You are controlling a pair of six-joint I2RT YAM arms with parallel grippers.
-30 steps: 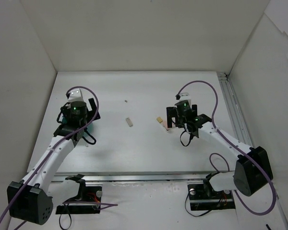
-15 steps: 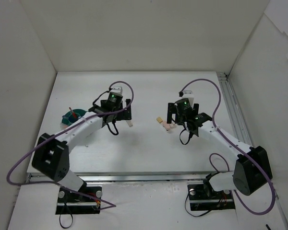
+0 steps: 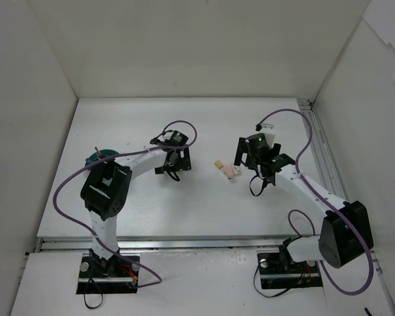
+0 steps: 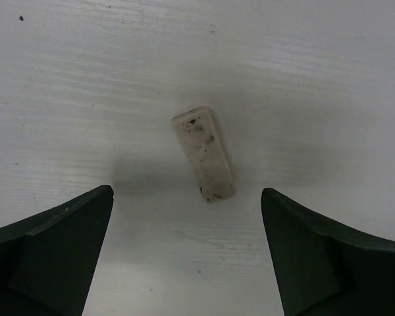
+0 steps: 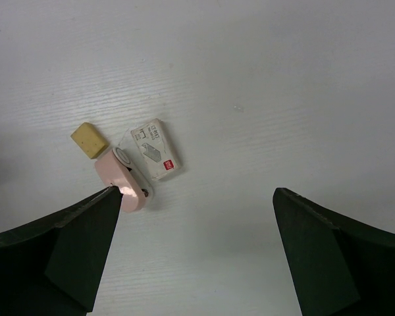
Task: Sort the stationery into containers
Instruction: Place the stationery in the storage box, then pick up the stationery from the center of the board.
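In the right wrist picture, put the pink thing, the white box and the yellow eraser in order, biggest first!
1. white box and pink thing, too alike to rank.
2. yellow eraser, clearly smallest.

White arms (image 3: 308, 191), black joints (image 3: 105, 191), purple cables (image 3: 286, 110).

A white eraser (image 4: 204, 155) with dark specks lies flat and a bit tilted in the middle of the left wrist view. In the right wrist view, left of middle, a tan eraser (image 5: 90, 139), a pink piece (image 5: 123, 179) and a small white box (image 5: 156, 150) lie close together. A teal cup (image 3: 89, 160) stands at the left of the top view.
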